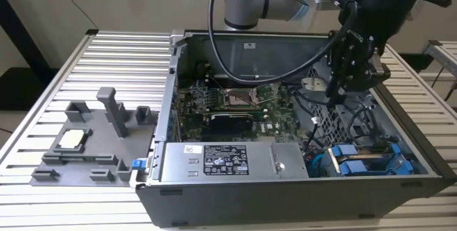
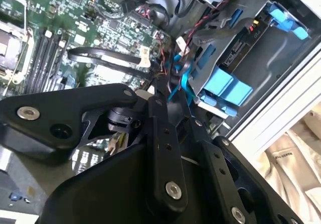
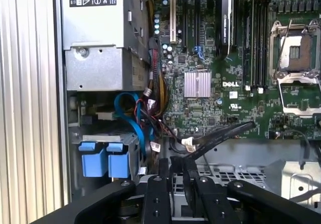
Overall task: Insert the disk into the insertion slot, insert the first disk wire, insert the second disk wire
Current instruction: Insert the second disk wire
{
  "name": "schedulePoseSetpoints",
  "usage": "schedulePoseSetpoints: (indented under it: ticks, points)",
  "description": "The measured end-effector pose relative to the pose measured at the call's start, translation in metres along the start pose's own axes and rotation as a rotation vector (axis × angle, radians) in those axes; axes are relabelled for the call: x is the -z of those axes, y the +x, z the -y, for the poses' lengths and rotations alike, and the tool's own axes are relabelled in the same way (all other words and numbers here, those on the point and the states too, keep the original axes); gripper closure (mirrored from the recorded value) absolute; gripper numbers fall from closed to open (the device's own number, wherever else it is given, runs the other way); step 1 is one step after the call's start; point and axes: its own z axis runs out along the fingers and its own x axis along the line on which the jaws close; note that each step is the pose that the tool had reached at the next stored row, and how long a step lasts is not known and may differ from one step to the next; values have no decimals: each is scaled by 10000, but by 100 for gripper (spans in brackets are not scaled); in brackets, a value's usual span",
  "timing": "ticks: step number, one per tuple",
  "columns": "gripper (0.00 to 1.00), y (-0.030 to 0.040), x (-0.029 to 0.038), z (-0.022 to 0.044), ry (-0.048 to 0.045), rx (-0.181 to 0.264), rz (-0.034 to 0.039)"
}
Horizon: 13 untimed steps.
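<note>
Two blue-framed carriers (image 1: pixel 355 167) sit side by side in the drive cage (image 1: pixel 400 159) at the case's front corner, on the exterior view's right. Their blue tabs (image 3: pixel 105 162) show in the first wrist view and again (image 2: pixel 226 87) in the second wrist view. Which of them carries the disk I cannot tell. My gripper (image 1: pixel 333 98) hangs over the case's right half, above and behind the cage. Its fingertips (image 3: pixel 163 170) are drawn close around the end of a flat black wire (image 3: pixel 220 135). That black wire (image 2: pixel 108 58) loops over the motherboard. A blue wire (image 3: pixel 131 119) curls beside the cage.
The open grey computer case (image 1: pixel 286 199) lies on a slatted metal table (image 1: pixel 121 60). A power supply (image 1: pixel 221 161) fills the case's front left, and the motherboard (image 1: pixel 236 105) lies behind it. A grey fixture (image 1: pixel 93 145) holding a small white part stands on the exterior view's left.
</note>
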Motion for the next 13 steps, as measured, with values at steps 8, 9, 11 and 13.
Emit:
schedulePoseSetpoints:
  ticks: [8, 9, 11, 13]
  points:
    - [73, -3, -36, -23, 184, 418, -210]
    - [73, -4, -40, -24, 218, 475, -230]
    - [73, -5, -49, -27, 281, 585, -257]
    - [73, -6, -54, -29, 327, 682, -272]
